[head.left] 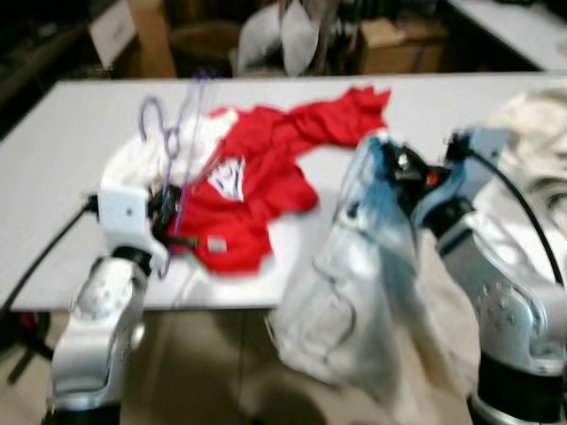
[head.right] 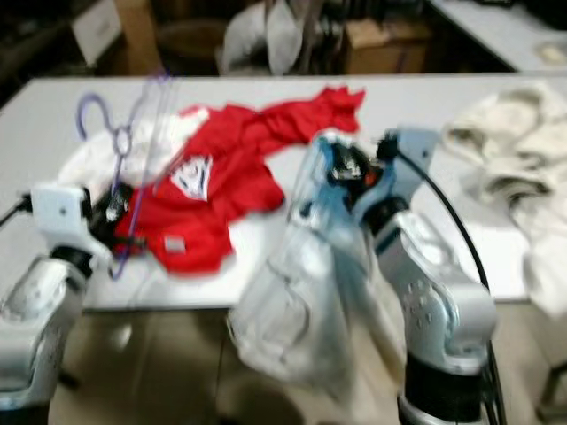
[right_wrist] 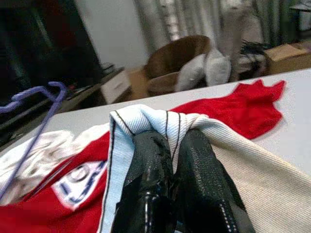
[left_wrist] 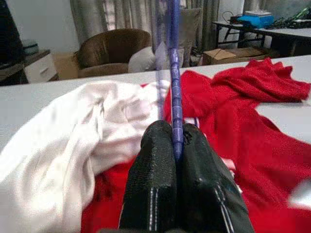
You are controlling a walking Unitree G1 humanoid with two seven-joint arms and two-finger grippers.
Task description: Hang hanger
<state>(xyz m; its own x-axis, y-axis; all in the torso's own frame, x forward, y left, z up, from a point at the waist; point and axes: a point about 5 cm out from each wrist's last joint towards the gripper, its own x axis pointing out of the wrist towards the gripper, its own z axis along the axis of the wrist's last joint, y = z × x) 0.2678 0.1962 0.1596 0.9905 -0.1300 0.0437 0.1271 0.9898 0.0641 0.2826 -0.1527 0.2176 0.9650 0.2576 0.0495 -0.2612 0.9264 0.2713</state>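
Left gripper (left_wrist: 176,145) clamped tight on the thin bar of a purple hanger (head.left: 174,142), fingers pressed together around it; hanger stands up from the gripper over the left part of the white table (head.left: 53,177), hook end raised above a white garment (left_wrist: 73,141). Red shirt (head.left: 266,168) lying rumpled on the table just beside the white garment, partly overlapping it, printed patch facing up. Right gripper (right_wrist: 170,141) closed on the collar edge of a pale blue-and-cream garment (head.left: 354,283), pinching the ribbed trim between both fingers; that garment hangs down from the gripper past the near table edge. Cream clothes pile (head.right: 514,159) on the right side of the table, well apart from the red shirt. Brown armchair (left_wrist: 114,48) with cushions and cardboard boxes (head.left: 390,44) behind the table. Head views blurred.
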